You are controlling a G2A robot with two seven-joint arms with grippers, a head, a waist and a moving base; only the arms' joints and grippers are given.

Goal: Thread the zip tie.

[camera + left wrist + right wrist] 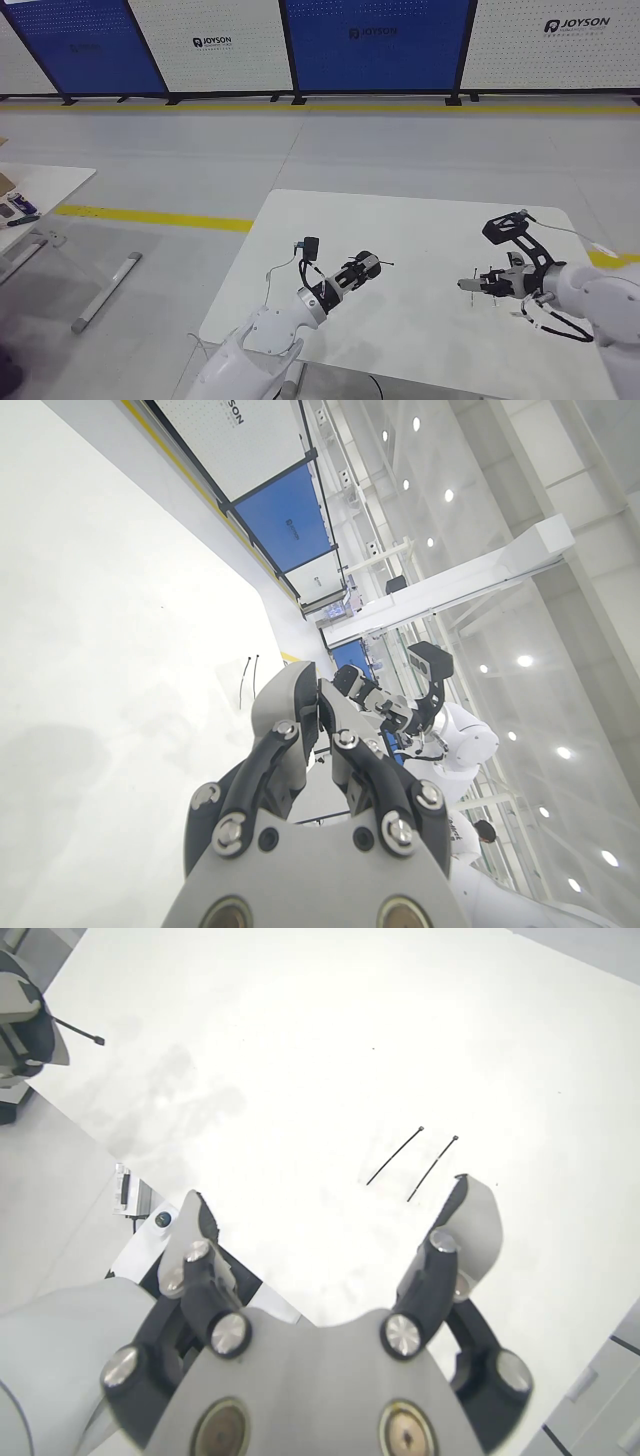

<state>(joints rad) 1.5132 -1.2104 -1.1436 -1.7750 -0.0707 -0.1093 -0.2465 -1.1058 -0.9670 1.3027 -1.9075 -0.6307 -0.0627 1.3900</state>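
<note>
My left gripper (368, 263) (318, 695) hovers over the near left part of the white table (420, 225), shut on a thin black zip tie (384, 264). In the right wrist view that zip tie (80, 1032) sticks out from it, head end free. My right gripper (470, 285) (334, 1200) is over the table's right side, open with nothing between its fingers. Just beyond its fingertips, two more black zip ties (395, 1155) (432, 1168) lie flat side by side. The left wrist view also shows these two ties (248, 680).
A second table (40, 185) with small items stands at the far left, across a strip of floor. Blue and white panels (375, 45) close off the back. The table's near edge runs close under both arms.
</note>
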